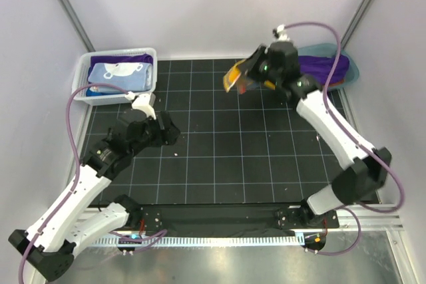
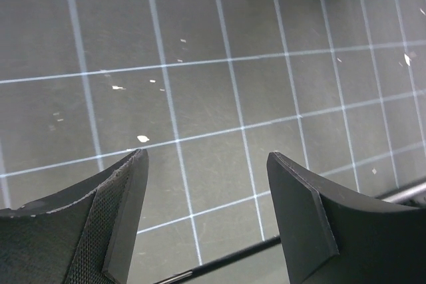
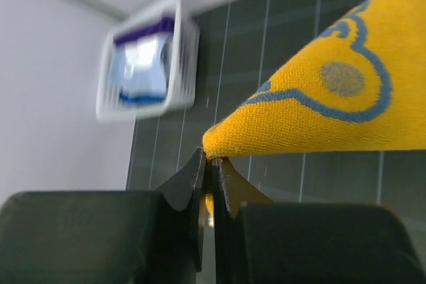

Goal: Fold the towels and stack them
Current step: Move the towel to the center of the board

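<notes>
Pickup step: right gripper (image 3: 210,164) pinches a corner of the yellow towel (image 3: 319,108) above the mat's (image 1: 219,157) far edge; left gripper (image 2: 206,157) gapes empty. Next, likely: lay it flat.

Towels (image 1: 118,71) in basket (image 1: 81,79), far left

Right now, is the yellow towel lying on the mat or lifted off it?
Lifted. The right gripper is shut on a corner of the yellow towel, which hangs in the air above the mat.
</notes>
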Robot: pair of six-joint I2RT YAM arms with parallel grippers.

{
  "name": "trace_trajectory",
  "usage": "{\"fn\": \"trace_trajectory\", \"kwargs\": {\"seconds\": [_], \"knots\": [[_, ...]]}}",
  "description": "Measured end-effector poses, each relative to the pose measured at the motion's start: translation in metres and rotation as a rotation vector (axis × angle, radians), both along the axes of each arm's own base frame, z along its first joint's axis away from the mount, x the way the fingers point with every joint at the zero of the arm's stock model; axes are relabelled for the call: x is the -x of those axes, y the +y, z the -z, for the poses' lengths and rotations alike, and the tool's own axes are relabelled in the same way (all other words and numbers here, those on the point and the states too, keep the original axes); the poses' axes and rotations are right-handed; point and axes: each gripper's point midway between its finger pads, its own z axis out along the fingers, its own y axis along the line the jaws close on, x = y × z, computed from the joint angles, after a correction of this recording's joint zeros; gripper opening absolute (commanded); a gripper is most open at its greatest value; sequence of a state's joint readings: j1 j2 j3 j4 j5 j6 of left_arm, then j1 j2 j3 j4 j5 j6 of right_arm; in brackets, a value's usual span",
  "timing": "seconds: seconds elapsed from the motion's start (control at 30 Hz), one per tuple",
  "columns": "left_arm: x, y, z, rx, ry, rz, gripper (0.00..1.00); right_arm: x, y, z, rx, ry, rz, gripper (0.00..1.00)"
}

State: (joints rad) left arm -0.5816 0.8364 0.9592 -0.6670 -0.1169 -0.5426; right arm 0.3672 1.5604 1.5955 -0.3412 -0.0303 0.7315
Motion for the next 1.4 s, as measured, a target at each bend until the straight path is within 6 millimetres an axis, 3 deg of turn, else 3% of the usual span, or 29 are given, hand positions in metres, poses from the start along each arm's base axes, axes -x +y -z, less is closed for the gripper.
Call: {"fn": "trace_trajectory", "kwargs": {"seconds": [0.03, 0.1, 0.27, 0.43, 0.57, 0.7, 0.8, 0.83, 0.87, 0.93, 1.0, 1.07, 1.17, 1.27, 1.4], "knots": [[-0.001, 0.004, -0.001, -0.005, -0.004, -0.017, 0.77, 0.027, 0.019, 0.011, -0.002, 0.021, -0.057, 0.01], [-0.002, 0.01, -0.003, -0.013, -0.009, -0.044, 0.77, 0.07, 0.035, 0.029, -0.018, 0.04, -0.125, 0.01], [-0.007, 0.013, -0.008, -0.014, -0.011, -0.069, 0.77, 0.171, 0.031, 0.1, -0.048, 0.131, -0.185, 0.01], [-0.019, -0.001, 0.013, -0.011, 0.066, -0.074, 0.76, 0.248, 0.038, 0.178, -0.045, 0.291, -0.268, 0.01], [-0.03, -0.02, 0.044, 0.001, 0.165, -0.063, 0.75, 0.308, 0.048, 0.208, -0.023, 0.366, -0.373, 0.01], [-0.044, -0.041, 0.072, 0.019, 0.253, -0.05, 0.74, 0.368, 0.063, 0.214, 0.011, 0.392, -0.512, 0.01], [-0.057, -0.059, 0.094, 0.013, 0.33, -0.032, 0.72, 0.405, 0.067, 0.23, 0.12, 0.417, -0.581, 0.18], [-0.063, -0.064, 0.1, 0.011, 0.349, -0.027, 0.73, 0.412, 0.067, 0.235, 0.16, 0.425, -0.588, 0.35], [-0.07, -0.071, 0.107, 0.01, 0.366, -0.021, 0.72, 0.419, 0.066, 0.24, 0.21, 0.437, -0.589, 0.43], [-0.08, -0.082, 0.12, 0.013, 0.392, -0.011, 0.72, 0.419, 0.061, 0.245, 0.284, 0.433, -0.556, 0.6], [-0.084, -0.088, 0.131, 0.013, 0.423, -0.002, 0.73, 0.406, 0.053, 0.239, 0.316, 0.402, -0.494, 0.64], [-0.089, -0.097, 0.136, 0.02, 0.443, 0.01, 0.73, 0.384, 0.039, 0.223, 0.326, 0.357, -0.408, 0.65], [-0.106, -0.12, 0.131, 0.047, 0.436, 0.049, 0.71, 0.333, 0.018, 0.188, 0.278, 0.301, -0.232, 0.65], [-0.132, -0.158, 0.12, 0.071, 0.386, 0.124, 0.7, 0.277, -0.021, 0.159, 0.26, 0.242, -0.019, 0.63], [-0.153, -0.208, 0.122, 0.072, 0.333, 0.249, 0.69, 0.236, -0.063, 0.154, 0.331, 0.242, 0.133, 0.58]]}}
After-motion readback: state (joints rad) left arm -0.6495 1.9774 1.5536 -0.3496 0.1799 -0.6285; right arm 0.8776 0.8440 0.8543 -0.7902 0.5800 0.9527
